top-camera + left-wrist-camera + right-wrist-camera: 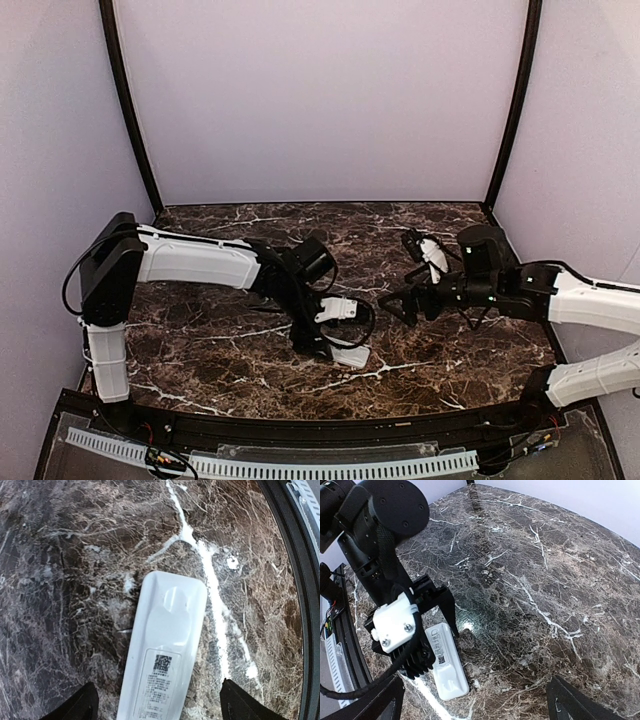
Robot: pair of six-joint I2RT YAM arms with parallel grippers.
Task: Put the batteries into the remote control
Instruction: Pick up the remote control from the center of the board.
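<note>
The remote control (165,650) is a slim white bar lying flat on the marble, back side up, with a printed label and code square showing. It also shows near the front middle of the table (357,357) and under the left arm (445,662). My left gripper (160,702) stands over it, open, one dark fingertip on each side of the remote and a gap of marble at both sides. My right gripper (475,700) hangs open to the right of it (405,303), with nothing between its fingers. The batteries are out of view.
A black rail (300,430) runs along the table's near edge, close to the remote's end (300,605). The left arm's wrist and white mount (395,622) lean over the remote. Pale walls close the back and sides.
</note>
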